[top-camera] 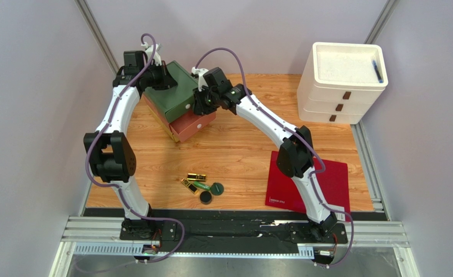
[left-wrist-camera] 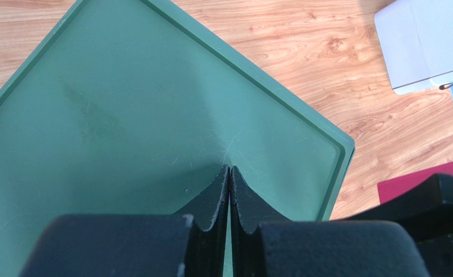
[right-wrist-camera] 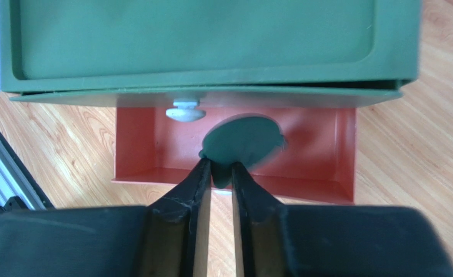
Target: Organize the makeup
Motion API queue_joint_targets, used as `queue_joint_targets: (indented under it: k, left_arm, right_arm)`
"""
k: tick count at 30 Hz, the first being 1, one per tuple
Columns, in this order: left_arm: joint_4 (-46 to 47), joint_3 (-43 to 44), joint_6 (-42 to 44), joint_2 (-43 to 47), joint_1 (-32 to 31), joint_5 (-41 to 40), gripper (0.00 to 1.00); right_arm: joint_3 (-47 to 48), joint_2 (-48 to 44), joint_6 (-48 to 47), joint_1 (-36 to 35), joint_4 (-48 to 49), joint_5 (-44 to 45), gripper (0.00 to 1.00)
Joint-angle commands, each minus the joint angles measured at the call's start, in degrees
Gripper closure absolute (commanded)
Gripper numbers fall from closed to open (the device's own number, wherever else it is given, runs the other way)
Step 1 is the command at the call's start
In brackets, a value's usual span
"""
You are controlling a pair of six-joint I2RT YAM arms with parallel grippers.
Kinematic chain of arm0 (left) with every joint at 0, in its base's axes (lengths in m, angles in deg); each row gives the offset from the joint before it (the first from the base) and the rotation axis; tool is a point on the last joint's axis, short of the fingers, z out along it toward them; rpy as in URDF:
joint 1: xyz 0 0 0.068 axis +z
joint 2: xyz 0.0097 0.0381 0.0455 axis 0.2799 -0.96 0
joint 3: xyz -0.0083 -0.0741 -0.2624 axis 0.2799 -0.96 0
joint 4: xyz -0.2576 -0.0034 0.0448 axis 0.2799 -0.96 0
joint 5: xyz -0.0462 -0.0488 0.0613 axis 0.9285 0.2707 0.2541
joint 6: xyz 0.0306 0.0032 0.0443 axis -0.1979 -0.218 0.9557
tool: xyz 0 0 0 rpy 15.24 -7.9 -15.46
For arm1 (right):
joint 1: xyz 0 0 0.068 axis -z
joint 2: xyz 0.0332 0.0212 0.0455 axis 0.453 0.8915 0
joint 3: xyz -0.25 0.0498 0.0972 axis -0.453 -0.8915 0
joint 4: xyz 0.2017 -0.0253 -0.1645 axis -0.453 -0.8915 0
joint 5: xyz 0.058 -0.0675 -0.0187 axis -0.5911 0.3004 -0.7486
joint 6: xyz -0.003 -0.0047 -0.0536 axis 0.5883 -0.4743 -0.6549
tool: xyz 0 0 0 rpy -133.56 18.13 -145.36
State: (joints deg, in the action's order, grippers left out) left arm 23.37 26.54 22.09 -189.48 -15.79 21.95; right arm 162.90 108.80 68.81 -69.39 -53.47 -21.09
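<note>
Right wrist view: right gripper (right-wrist-camera: 221, 167) fingers a sliver apart, dark green compact (right-wrist-camera: 243, 141) edge between the tips, over the open red drawer (right-wrist-camera: 136, 147). I can't tell if it's pinched or loose. Left gripper (left-wrist-camera: 229, 170) closed, empty, over green organizer lid (left-wrist-camera: 125, 115). I'd release low, well inside the drawer front. Other makeup (top-camera: 201, 186) lies on the table (top-camera: 240, 150), near side.

Bright, even light, soft shadows — the green compact (right-wrist-camera: 243, 141) looks blurred.
</note>
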Motion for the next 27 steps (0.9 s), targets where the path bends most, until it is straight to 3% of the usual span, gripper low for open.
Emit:
queue_joint_targets:
  k: [1,3,5,9,15,17,24,25,27]
  left_arm:
    - [-10.93,-3.36,1.72,-3.34,-0.29,-2.51,0.92]
    - [-10.93,-3.44,1.63,-3.25,-0.29,-2.42,0.92]
    - [-11.01,-3.44,1.63,-3.25,-0.29,-2.51,0.92]
    - [-10.93,-3.44,1.63,-3.25,-0.29,-2.51,0.92]
    - [-10.93,-3.36,1.63,-3.25,-0.29,-2.68,0.92]
    - [-10.93,-3.44,1.63,-3.25,-0.21,-2.68,0.92]
    - [-10.93,-3.53,1.63,-3.16,-0.21,-2.86,0.92]
    - [-10.84,-3.62,1.72,-3.25,-0.29,-2.86,0.92]
    - [-10.92,-3.62,1.63,-3.16,-0.21,-2.68,0.92]
  right_arm:
    - [3.09,1.07,1.65,0.36,3.73,1.11,0.71]
    - [2.92,1.51,1.56,0.36,3.55,2.08,0.46]
    - [2.31,1.6,1.3,0.27,3.2,2.43,0.31]
    - [0.99,1.52,1.39,0.36,3.11,3.04,0.32]
    - [0.19,1.86,1.3,0.27,2.76,2.61,0.4]
    - [0.11,2.22,0.95,0.27,1.89,1.91,0.49]
    - [-2.53,2.13,1.12,0.27,0.3,0.23,0.66]
    - [-3.14,1.87,1.21,0.27,-0.05,0.23,0.74]
    - [-3.58,1.78,1.12,0.36,0.12,-0.03,0.79]
